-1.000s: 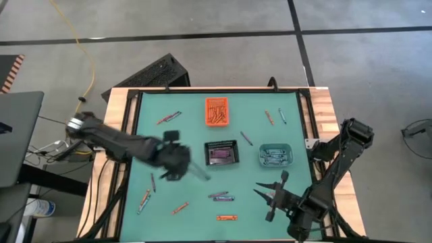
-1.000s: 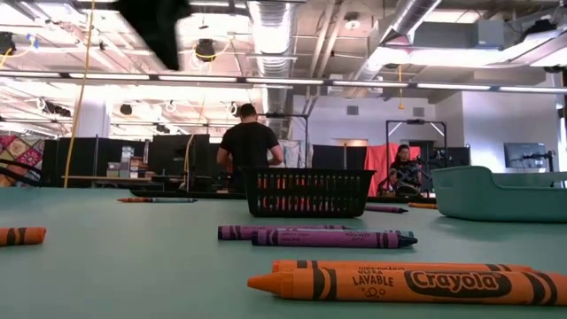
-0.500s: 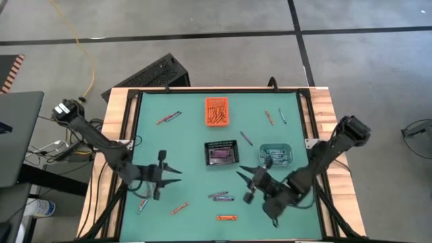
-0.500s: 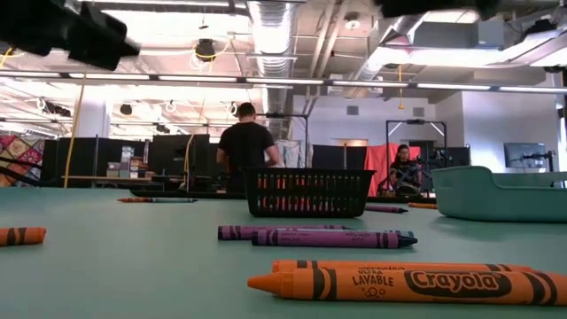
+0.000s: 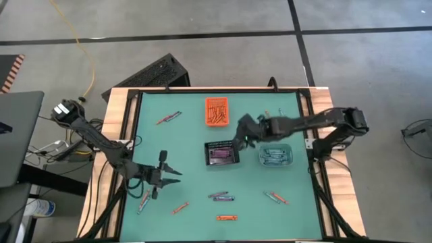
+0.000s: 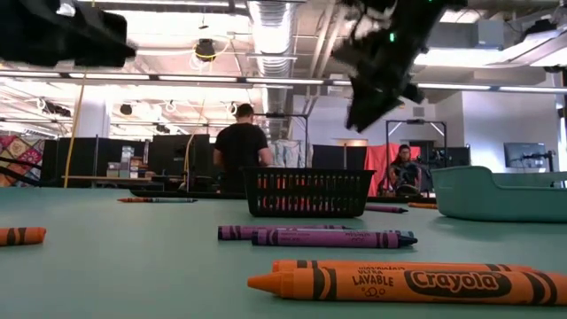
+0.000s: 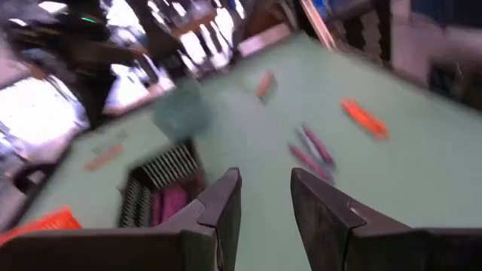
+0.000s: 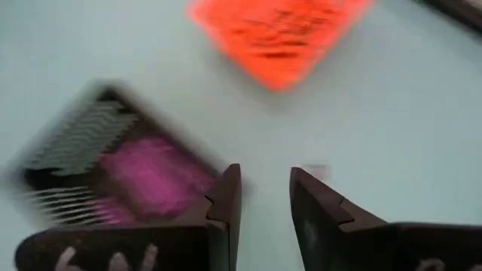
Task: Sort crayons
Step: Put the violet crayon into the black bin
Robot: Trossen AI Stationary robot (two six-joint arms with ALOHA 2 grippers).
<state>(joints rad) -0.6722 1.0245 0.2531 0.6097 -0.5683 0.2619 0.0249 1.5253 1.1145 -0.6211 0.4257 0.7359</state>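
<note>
Crayons lie scattered on the green table: an orange one and a purple pair near the front, others at the front left, the front right, the far left and the far right. The orange bin, the black mesh bin and the teal bin each hold crayons. My left gripper is open and empty at the front left, above the table. My right gripper is open and empty, up in the air between the orange bin and the black bin.
A raised rim frames the green mat, with wooden edges outside it. The low view shows the orange crayon and the purple crayons close by, and people in the room beyond the table.
My left gripper has gone from the table's middle toward the near left and has stayed there. My right gripper has swung from the front right toward the far edge and now hangs between the black and orange bins.
</note>
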